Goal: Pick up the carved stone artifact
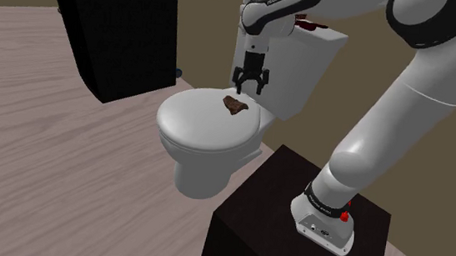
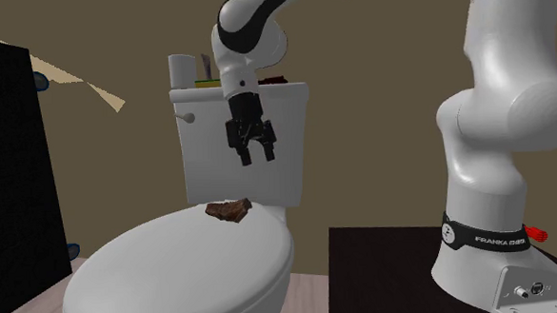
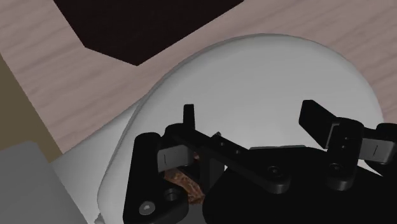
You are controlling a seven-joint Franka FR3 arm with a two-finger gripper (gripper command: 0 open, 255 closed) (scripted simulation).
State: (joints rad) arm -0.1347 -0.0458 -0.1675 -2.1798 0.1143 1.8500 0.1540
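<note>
The brown carved stone (image 1: 235, 106) (image 2: 230, 210) lies on the closed white toilet lid (image 1: 192, 133) (image 2: 166, 274), near its back edge by the tank (image 2: 205, 153). The black gripper (image 1: 251, 90) (image 2: 256, 159) hangs above the stone without touching it, its fingers (image 3: 189, 116) spread apart and holding nothing. The stand (image 1: 252, 225) sits beside the toilet on the wood floor (image 1: 49, 151)

Closed white toilet lid (image 1: 193, 129) carries one brown carved stone artifact (image 1: 235, 106), lying below the gripper (image 1: 250, 90), slightly offset.
</note>
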